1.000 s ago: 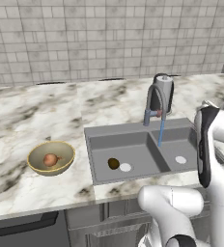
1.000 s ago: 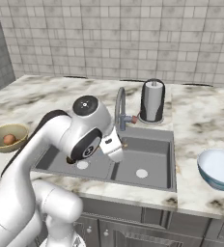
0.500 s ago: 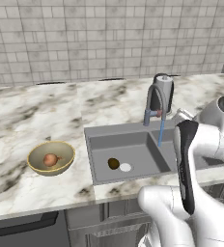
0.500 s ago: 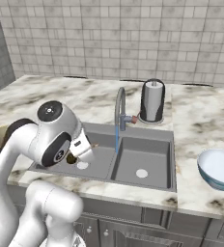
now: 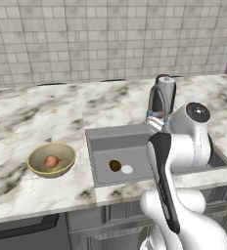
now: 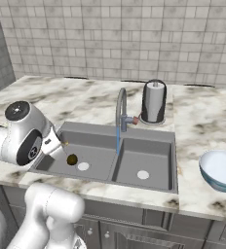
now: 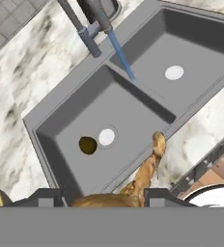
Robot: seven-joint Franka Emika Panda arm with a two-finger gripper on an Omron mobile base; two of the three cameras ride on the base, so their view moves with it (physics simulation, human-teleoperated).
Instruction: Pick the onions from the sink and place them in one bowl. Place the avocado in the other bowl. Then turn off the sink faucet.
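Gripper [image 7: 106, 198] clamped on onion [image 7: 145, 176], above sink [image 7: 133, 125] front edge. Avocado [image 7: 88, 145] beside drain in left basin. Second onion [image 5: 51, 161] in yellow bowl [image 5: 37, 168]. Faucet [image 6: 120, 104] running.

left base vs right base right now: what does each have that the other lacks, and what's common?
Left base alone: the yellow bowl on the counter left of the sink, with one onion inside.

Right base alone: the pale blue bowl on the counter right of the sink, the second basin's drain, and the running water stream.

Both: the sink, the avocado beside a white drain, the faucet.
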